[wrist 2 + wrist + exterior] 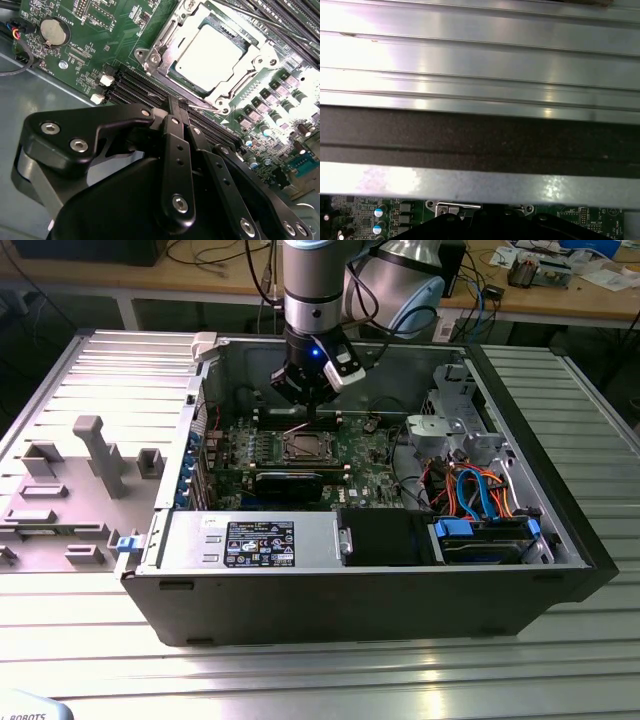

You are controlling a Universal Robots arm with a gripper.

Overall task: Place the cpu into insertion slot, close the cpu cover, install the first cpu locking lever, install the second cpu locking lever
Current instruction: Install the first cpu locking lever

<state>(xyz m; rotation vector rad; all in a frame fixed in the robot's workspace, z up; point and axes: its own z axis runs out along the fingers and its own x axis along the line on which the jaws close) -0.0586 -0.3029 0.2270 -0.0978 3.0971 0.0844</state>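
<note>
Inside the open computer case (pixel 520 570), narrow-fingered gripper (pixel 176 102) hovers beside cpu (pixel 210 56) under cpu cover (pixel 257 57)

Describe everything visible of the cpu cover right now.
The cpu cover is a thin silver metal frame with a large square window. It lies closed and flat on the socket of the green motherboard, and the cpu shows through the window with its pale metal top. In the second wrist view the gripper stands at the socket's edge with its jaws together, close to a thin wire lever beside the frame. In the exterior view the cover sits directly below the gripper.
</note>
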